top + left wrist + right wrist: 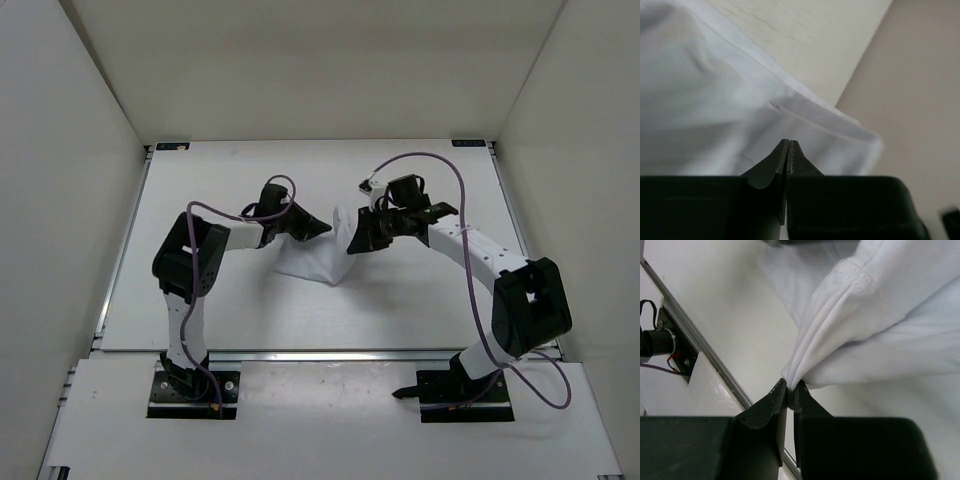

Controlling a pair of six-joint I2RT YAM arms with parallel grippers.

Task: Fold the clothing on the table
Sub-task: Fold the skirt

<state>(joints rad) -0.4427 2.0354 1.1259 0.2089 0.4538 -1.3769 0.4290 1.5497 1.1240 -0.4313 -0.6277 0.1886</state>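
White clothing [312,260] sits mid-table [400,300], peaked between the left gripper [789,148] and right gripper [790,388], only the right clamped on fabric. Once the left holds fabric too, draw the grips apart evenly, keeping the cloth taut.

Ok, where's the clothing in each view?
Top external: clothing at centre, bunched up.
Left wrist: fills the left and middle.
Right wrist: upper right, a fold pinched in the right gripper.
Shared landmark: the bare table beside it, in all three.
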